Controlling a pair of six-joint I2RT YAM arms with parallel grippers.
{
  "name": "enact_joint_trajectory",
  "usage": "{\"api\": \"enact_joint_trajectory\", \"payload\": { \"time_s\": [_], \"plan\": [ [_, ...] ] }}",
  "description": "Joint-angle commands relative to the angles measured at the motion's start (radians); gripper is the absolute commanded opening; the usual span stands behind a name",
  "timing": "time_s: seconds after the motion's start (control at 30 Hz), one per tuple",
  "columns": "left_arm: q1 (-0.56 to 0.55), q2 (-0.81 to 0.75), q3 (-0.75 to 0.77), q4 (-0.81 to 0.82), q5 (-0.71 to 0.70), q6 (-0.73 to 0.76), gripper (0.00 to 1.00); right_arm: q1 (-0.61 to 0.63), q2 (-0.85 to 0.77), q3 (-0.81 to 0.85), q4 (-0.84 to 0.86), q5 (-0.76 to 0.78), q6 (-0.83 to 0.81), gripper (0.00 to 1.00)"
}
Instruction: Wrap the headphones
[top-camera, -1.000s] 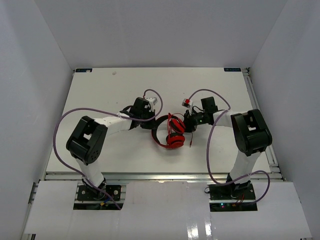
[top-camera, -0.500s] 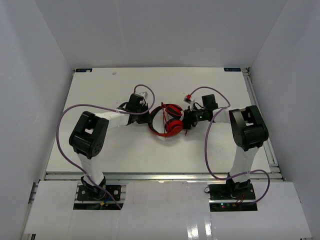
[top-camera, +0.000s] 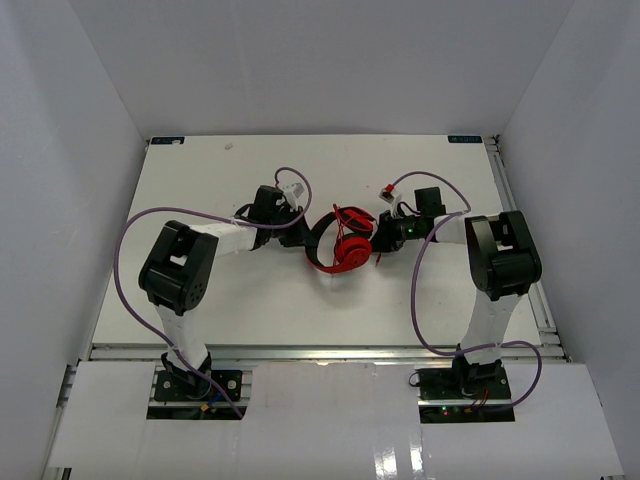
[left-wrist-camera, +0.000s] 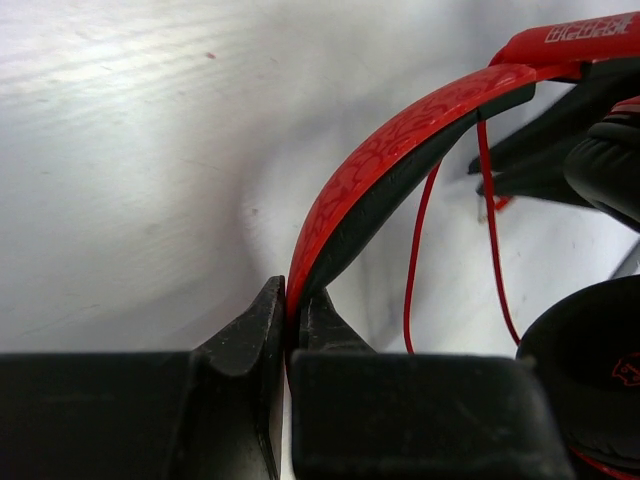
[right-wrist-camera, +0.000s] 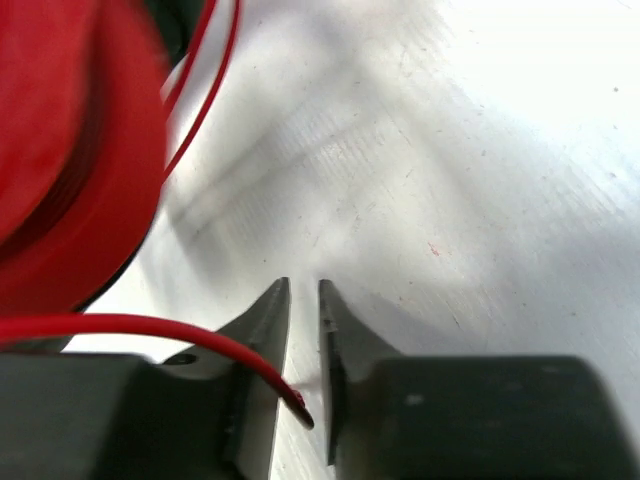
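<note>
The white table (top-camera: 250, 300) is seen whole only by the top camera. There, both arms reach inward to the middle, and the headphones (top-camera: 340, 244) stand between the left gripper (top-camera: 303, 228) and the right gripper (top-camera: 381, 238), a little toward the far side of the centre. From this height I cannot read how the jaws stand.

The wrist cameras give this detail. In the left wrist view, the left gripper (left-wrist-camera: 287, 300) is pressed together on the headband (left-wrist-camera: 400, 140), with the red outer strip and the black inner lining squeezed between the two black fingers. The thin red cable (left-wrist-camera: 415, 250) hangs behind the band, and a black padded earcup (left-wrist-camera: 590, 350) is at the right edge. In the right wrist view, a blurred red earcup (right-wrist-camera: 70, 150) fills the upper left. The right gripper (right-wrist-camera: 305, 300) has its fingers nearly closed, and the cable (right-wrist-camera: 150, 325) crosses the left finger and ends in the narrow gap, not yet pinched.

Compared with one second ago, the headphones now lie farther from the arm bases. Since half a second ago, the change is very small.
</note>
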Motion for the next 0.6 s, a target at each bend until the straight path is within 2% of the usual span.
{"api": "enact_joint_trajectory", "payload": {
  "time_s": [0.0, 0.3, 0.57],
  "plan": [
    [0.0, -0.063, -0.019, -0.001, 0.194, 0.115, 0.0, -0.01, -0.031, 0.045, -0.013, -0.034, -0.007, 0.08],
    [0.0, -0.073, -0.015, -0.176, 0.265, 0.327, 0.0, -0.012, -0.085, 0.164, -0.076, 0.003, -0.038, 0.08],
    [-0.003, -0.096, 0.018, -0.205, 0.302, 0.354, 0.0, -0.006, -0.003, 0.28, -0.179, 0.038, -0.042, 0.08]
  ]
}}
